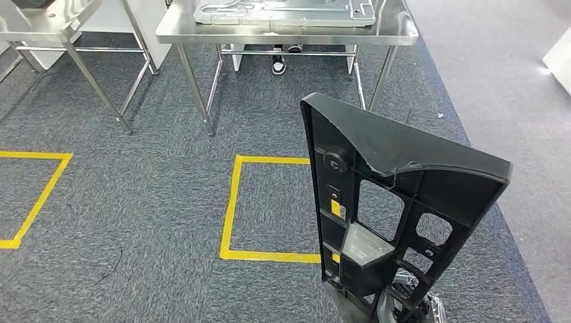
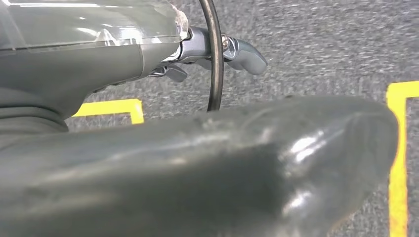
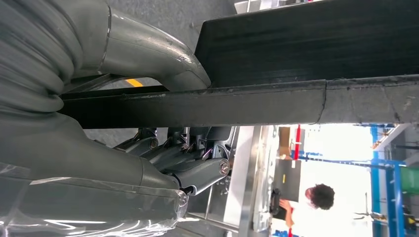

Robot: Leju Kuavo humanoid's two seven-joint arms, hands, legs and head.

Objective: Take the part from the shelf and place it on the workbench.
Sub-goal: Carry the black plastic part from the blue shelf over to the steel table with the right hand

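At the upper left of the head view we see a steel table on splayed legs, and below it, at the left edge, part of a yellow floor marking on the grey carpet. Moving right, a second yellow square lies near the centre of the frame, and above it, along the top edge, stands the workbench, a steel table with a pale grey moulded panel lying on its top; under it we glimpse a person's shoe. Right of centre, in the lower right of the frame, the part, a long black plastic bracket with cut-out windows, stands upright and well short of the workbench. In the right wrist view our right hand grips the part, its thumb over one face and its darker fingers curled under the other, and a person in a white top stands far off at the lower right. In the left wrist view our left hand appears near the upper middle above the carpet; its fingers seem loosely curled with nothing in them, though much of that frame is blocked by a blurred dark shape, so we cannot tell for sure.
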